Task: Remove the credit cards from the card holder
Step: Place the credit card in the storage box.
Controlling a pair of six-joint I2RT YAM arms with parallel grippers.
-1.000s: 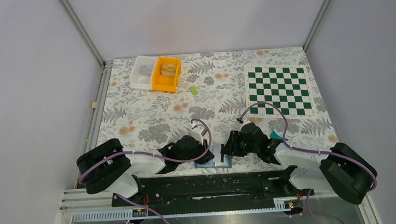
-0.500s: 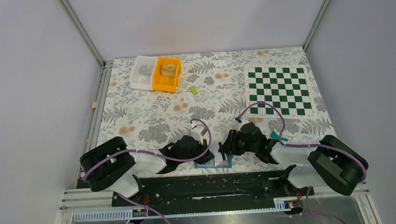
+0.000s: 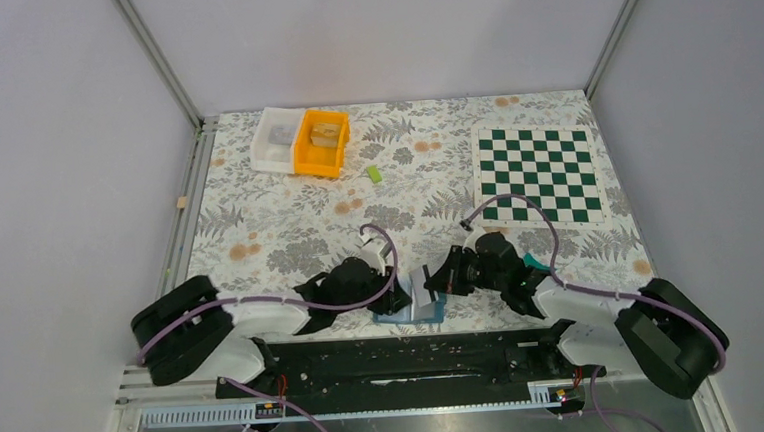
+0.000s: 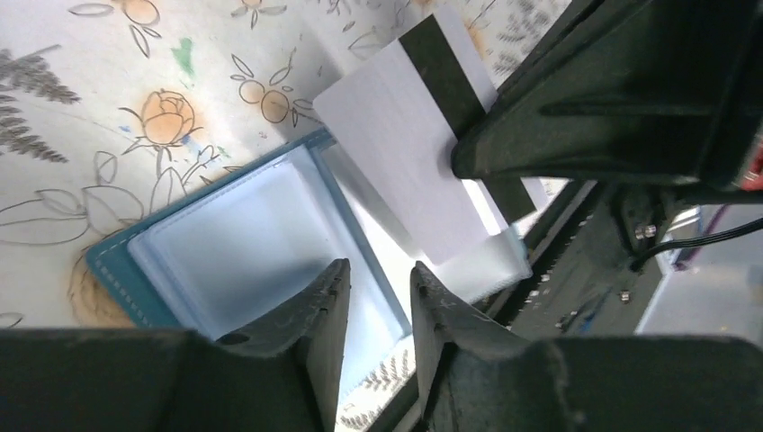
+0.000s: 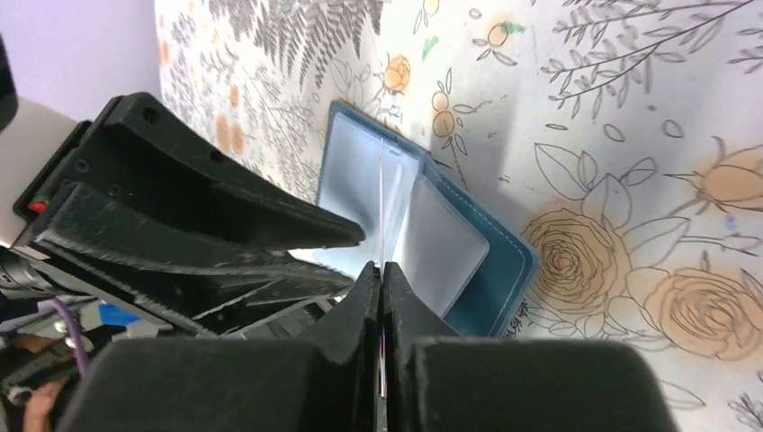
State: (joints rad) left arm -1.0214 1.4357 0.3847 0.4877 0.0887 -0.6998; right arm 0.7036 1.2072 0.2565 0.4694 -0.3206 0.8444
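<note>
The card holder [image 4: 225, 243] lies open at the tabletop's [image 3: 288, 222] near edge. The right gripper [image 5: 380, 288] pinches a white card [image 4: 405, 153] above it. The left gripper [image 4: 378, 301], its fingers narrowly apart, crowds the sleeves. A teal card [image 3: 531, 261] lies just right. The orange bin [image 3: 321, 143] and chessboard [image 3: 539, 173] sit toward the far corners.

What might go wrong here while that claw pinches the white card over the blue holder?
1. The right gripper pinches the white card only near one edge, so the card may slip or twist free.
2. The left gripper has its jaws apart above the card holder and seems to pin nothing, so the holder might drag along with the card.
3. The two grippers sit very close together, so a careless pull might knock them into each other.
</note>
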